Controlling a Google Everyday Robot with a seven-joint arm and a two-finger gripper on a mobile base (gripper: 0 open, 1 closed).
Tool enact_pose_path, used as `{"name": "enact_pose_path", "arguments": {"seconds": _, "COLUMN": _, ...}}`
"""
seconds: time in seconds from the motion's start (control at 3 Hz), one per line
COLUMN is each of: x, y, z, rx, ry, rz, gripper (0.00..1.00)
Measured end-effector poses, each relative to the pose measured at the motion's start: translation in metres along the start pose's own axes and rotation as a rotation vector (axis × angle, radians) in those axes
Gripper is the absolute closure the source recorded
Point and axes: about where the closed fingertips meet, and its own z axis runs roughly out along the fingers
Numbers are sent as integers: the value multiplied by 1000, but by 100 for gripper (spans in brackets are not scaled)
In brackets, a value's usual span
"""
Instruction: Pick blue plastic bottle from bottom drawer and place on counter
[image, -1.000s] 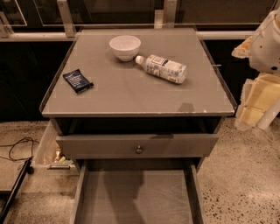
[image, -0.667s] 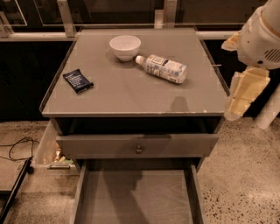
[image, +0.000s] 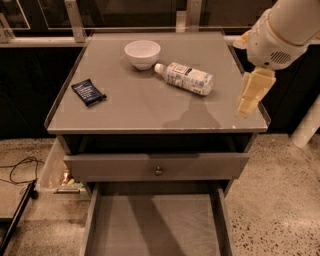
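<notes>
The blue plastic bottle (image: 186, 78) lies on the counter (image: 140, 107). Our gripper (image: 246, 106) hangs above the counter's right edge. It is fully open.

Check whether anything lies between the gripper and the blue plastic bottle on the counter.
Nothing visible does. The gripper hangs over the right edge of the counter; the blue plastic bottle lies on its side nearer the middle, with only bare counter between. The white bowl sits beyond the bottle's cap end.
</notes>
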Motion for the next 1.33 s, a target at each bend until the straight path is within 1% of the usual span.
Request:
{"name": "enact_pose_path", "arguments": {"seconds": 0.33, "x": -5, "y": -24, "z": 32, "rx": -15, "ry": -30, "rz": -8, "gripper": 0}}
{"name": "enact_pose_path", "arguments": {"seconds": 0.67, "x": 6, "y": -49, "z": 77, "rx": -87, "ry": -71, "rz": 52, "gripper": 0}}
{"name": "enact_pose_path", "arguments": {"seconds": 1.0, "x": 5, "y": -49, "z": 78, "rx": -87, "ry": -72, "rz": 52, "gripper": 0}}
{"name": "enact_pose_path", "arguments": {"seconds": 1.33, "x": -2, "y": -52, "z": 81, "rx": -68, "ry": -111, "rz": 24, "gripper": 0}}
